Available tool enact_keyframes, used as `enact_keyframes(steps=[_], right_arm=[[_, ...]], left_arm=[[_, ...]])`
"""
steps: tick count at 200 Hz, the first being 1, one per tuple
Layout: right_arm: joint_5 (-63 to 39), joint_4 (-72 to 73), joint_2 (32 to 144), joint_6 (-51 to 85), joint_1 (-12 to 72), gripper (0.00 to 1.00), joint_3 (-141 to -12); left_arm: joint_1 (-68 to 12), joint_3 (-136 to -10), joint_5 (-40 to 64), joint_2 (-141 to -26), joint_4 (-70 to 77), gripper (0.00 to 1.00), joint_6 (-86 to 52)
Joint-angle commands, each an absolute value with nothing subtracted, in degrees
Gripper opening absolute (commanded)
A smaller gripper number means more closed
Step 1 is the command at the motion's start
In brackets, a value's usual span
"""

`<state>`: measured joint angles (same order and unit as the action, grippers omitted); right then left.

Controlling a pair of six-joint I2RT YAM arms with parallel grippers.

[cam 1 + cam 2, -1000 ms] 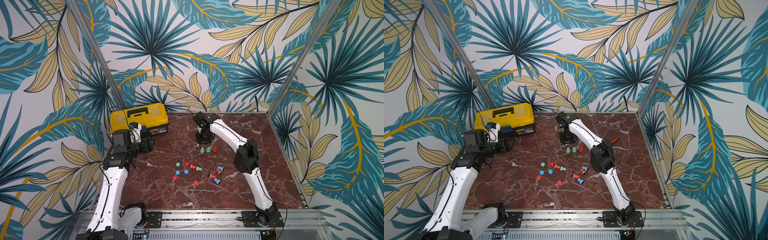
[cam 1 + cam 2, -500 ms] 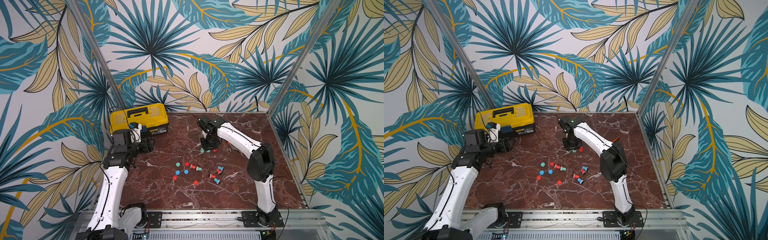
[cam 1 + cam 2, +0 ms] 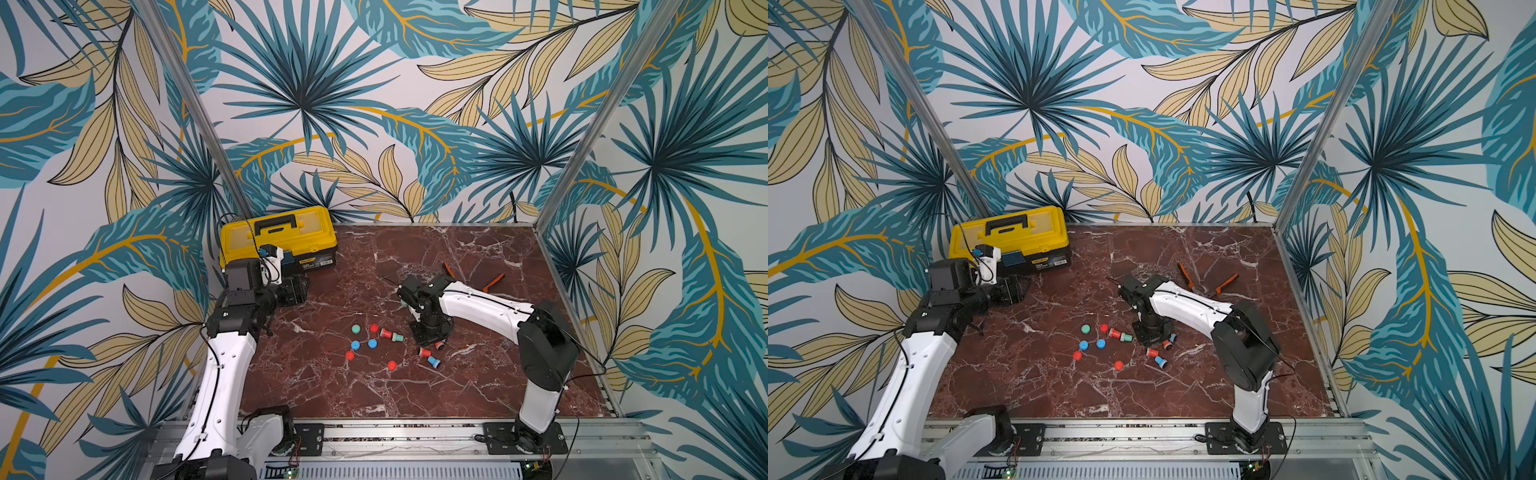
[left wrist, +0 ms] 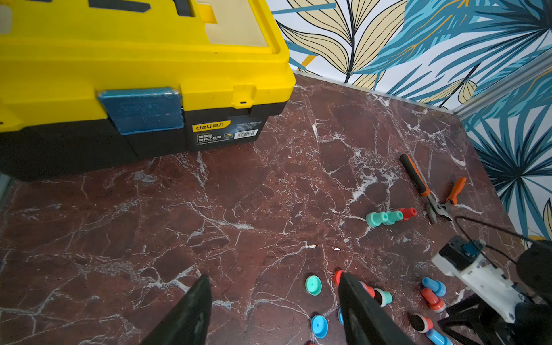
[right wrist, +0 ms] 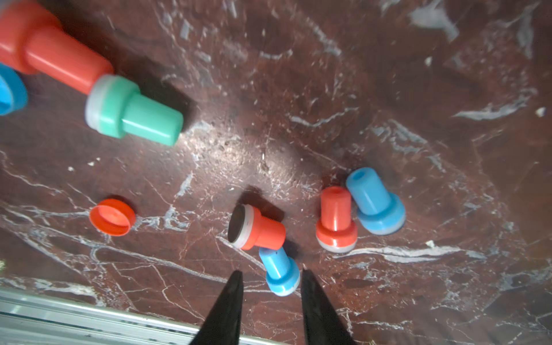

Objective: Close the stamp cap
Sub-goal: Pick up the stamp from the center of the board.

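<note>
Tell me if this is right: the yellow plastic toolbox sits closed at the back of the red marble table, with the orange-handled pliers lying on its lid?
Not quite. The yellow plastic toolbox sits closed at the back of the red marble table, but the orange-handled pliers lie on the tabletop, apart from it, as the left wrist view shows.

From the middle of the table point(image 3: 457, 386), the toolbox point(image 3: 277, 237) sits in the far corner at ten o'clock and the pliers point(image 4: 416, 176) at two o'clock. The loose caps point(image 3: 355, 344) lie close by at eight o'clock, with toppled stamps point(image 3: 390, 334) at their three o'clock. A row of three stamps point(image 4: 388, 217) is at the pliers' eight o'clock.
</note>
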<state>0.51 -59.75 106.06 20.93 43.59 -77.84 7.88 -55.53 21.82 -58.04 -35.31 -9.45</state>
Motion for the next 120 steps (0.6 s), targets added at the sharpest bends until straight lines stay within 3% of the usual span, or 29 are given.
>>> enact_keyframes(steps=[1,120], right_arm=[[1.8,-56.3,104.6,20.6,44.6,0.33,-74.1],[5.7,-50.7,106.8,20.0,47.5,0.28,-70.8]], left_arm=[[8.4,-54.8,21.3,-57.9,-33.8,0.69,-9.5],[8.5,-54.8,23.1,-59.0,-33.6,0.69,-9.8]])
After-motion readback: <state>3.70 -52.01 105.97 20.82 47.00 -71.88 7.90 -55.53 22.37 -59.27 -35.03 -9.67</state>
